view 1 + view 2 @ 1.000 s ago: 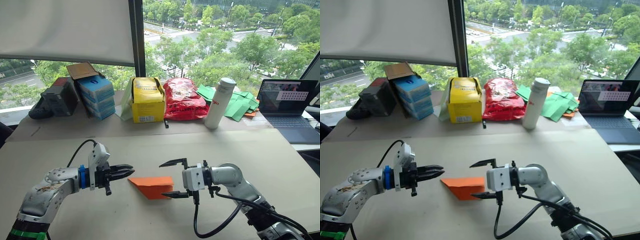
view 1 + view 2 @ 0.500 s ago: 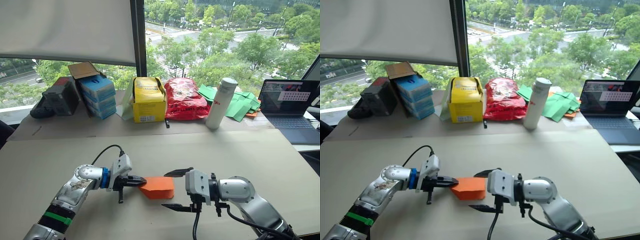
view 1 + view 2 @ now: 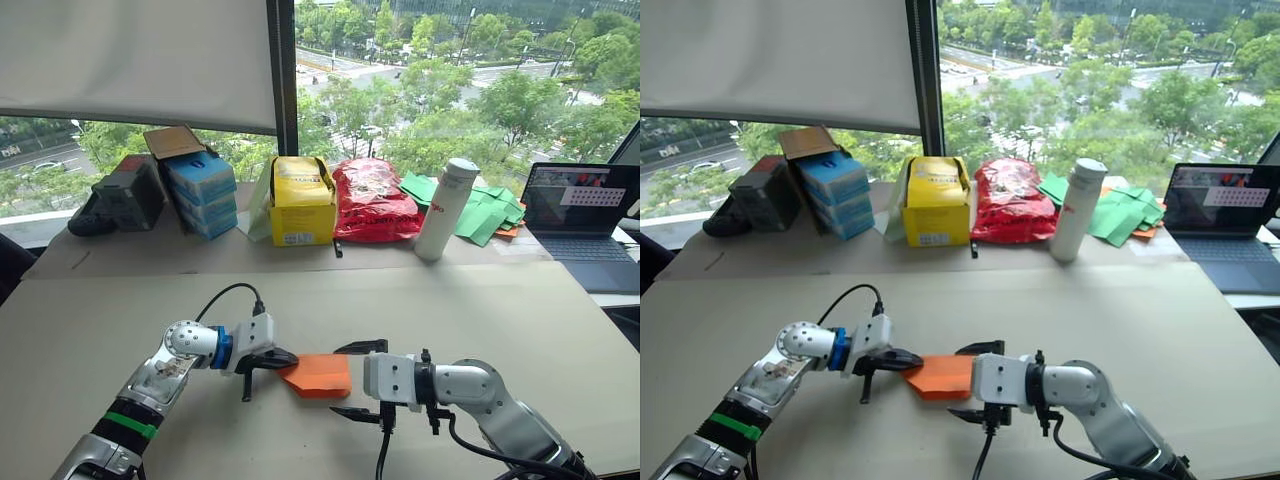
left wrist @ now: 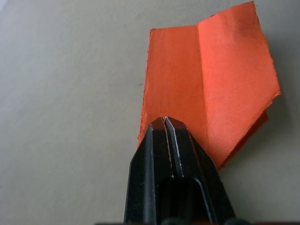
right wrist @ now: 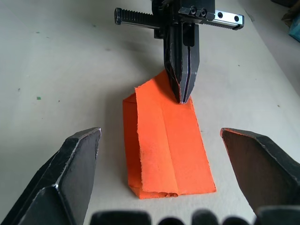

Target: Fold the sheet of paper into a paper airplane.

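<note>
A wide beige table (image 3: 560,330) stands before a large window looking out on trees and a road. The left gripper (image 3: 279,358) has its two black fingers pressed together, their tips pinching the pointed left end of the sheet of paper (image 3: 318,374), a folded orange piece lying flat on the table near the front edge. In the left wrist view the closed fingertips (image 4: 164,125) meet the narrow end of the orange paper, whose layered flaps and centre crease run away from them. The right gripper (image 3: 358,381) is spread wide at the paper's right end, one finger behind that end and one in front of it, neither clearly touching it. Along the back of the table sit a dark bag (image 3: 112,200), a stack of blue boxes (image 3: 198,192), a yellow carton (image 3: 302,200), a red packet (image 3: 373,200), a white bottle (image 3: 443,208), green paper pieces (image 3: 480,210) and an open laptop (image 3: 585,215).
</note>
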Tool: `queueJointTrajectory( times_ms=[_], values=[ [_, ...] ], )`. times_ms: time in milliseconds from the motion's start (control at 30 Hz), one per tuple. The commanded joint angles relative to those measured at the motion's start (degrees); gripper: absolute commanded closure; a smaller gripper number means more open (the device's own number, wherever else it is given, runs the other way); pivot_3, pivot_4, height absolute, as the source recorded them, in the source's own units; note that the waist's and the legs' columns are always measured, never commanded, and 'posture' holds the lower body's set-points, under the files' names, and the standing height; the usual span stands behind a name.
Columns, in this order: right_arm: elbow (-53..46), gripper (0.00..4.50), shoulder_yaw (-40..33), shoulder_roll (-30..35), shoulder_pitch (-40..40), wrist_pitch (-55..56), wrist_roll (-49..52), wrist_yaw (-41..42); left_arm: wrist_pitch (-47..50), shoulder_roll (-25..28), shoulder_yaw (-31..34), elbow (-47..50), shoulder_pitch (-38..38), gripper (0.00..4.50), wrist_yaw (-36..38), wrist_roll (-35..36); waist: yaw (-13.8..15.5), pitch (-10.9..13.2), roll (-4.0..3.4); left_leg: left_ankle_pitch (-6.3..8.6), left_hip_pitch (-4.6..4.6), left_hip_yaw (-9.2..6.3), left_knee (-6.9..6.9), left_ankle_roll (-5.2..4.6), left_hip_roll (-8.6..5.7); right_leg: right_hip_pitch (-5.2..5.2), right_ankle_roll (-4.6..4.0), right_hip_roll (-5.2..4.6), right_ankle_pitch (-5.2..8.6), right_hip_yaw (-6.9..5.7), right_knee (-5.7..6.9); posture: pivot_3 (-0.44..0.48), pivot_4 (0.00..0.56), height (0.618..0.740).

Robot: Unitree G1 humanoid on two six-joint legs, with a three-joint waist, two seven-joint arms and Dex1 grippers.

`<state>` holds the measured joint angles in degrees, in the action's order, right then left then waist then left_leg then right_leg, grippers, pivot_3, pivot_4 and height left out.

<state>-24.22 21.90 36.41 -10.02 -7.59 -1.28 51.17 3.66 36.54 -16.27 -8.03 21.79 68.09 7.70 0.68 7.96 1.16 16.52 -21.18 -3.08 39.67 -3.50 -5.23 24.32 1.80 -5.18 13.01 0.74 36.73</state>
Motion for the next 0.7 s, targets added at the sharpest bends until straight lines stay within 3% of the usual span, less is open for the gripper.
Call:
queueJointTrajectory(
  times_ms=[33,233,333,667,700],
  values=[
    [0.4,0.00,0.4,0.0,-0.3,2.5,-1.6,-0.2,0.3,0.8,-2.0,-0.8,-1.8,4.48,0.0,-3.2,0.0,0.0,0.00,0.01,0.03,0.00,0.00,-0.01,0.00,-0.03,0.01,0.00,0.01,0.00,-0.01,0.000,0.150,0.740],
    [2.8,0.00,0.6,-1.0,-1.0,4.0,-3.1,-0.6,0.0,1.0,-1.6,-0.3,-2.4,4.48,-0.2,-3.7,0.0,0.0,0.00,0.01,0.04,0.00,0.00,-0.01,0.00,-0.03,0.02,0.02,0.01,0.00,0.00,0.000,0.150,0.740],
    [3.6,0.81,0.6,-1.3,-1.3,4.6,-3.7,-0.5,-0.1,1.1,-1.5,-0.2,-2.4,4.50,-0.3,-3.9,0.0,0.0,0.00,0.01,0.04,0.00,0.00,-0.01,0.00,-0.03,0.02,0.02,0.01,0.00,0.00,0.000,0.150,0.740],
    [4.7,4.32,0.6,-2.6,-2.8,3.8,-3.5,0.6,0.3,2.3,-1.8,3.1,-3.7,4.50,1.4,-3.0,-0.2,0.0,-0.01,0.01,0.03,0.00,-0.01,0.00,0.00,-0.01,0.02,0.02,0.01,0.01,0.00,0.000,0.150,0.740],
    [5.0,4.46,0.5,-3.1,-3.4,2.8,-3.3,0.6,0.3,2.5,-1.9,3.3,-3.8,4.50,1.5,-3.1,-0.2,0.0,-0.01,0.01,0.04,0.00,-0.02,0.00,0.00,-0.01,0.02,0.02,0.01,0.01,0.00,0.000,0.150,0.740]
  ],
)
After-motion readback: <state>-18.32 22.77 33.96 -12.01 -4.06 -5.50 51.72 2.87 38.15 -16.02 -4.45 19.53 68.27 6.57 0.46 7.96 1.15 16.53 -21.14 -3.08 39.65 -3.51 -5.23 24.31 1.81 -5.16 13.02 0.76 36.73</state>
